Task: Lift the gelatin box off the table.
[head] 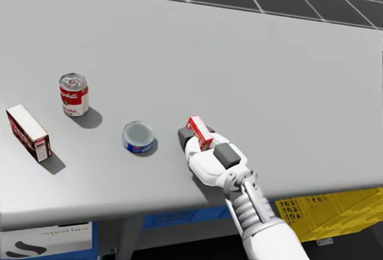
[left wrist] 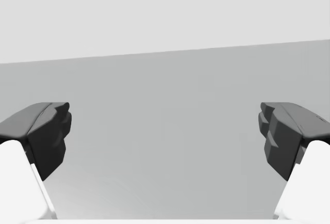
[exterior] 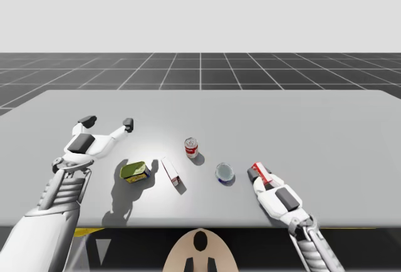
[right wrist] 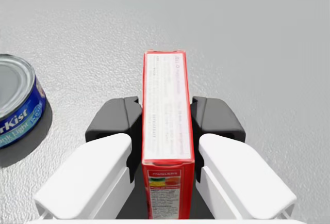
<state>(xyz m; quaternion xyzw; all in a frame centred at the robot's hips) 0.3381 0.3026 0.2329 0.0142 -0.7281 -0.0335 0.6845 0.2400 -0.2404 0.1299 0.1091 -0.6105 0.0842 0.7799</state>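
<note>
Clasping the gelatin box (right wrist: pixel 166 92), a small red carton with a white printed panel, between both dark fingers of the right gripper (exterior: pixel 258 173), one finger pressing against each broad face. Holding the carton standing on a narrow edge, its thin white side facing up in the right wrist view, low at the grey table (exterior: pixel 326 128), near the front edge on the right side; not showing clearly whether resting on the surface or just clear of it. Sitting just beside that gripper, toward the middle of the table and apart from the carton: a flat blue can (exterior: pixel 224 172) with a silver lid. Standing farther back and further left: an upright red and white can (exterior: pixel 191 148). Resting left of those two, on a long edge: a longer red and white box (exterior: pixel 170 172), and beyond it, nearer the left side, a green and yellow container (exterior: pixel 135 172) casting a dark shadow. Hovering above the table's left side: the left gripper (exterior: pixel 109 122), fingers spread wide apart and released, bare grey tabletop showing between them in the left wrist view.
</note>
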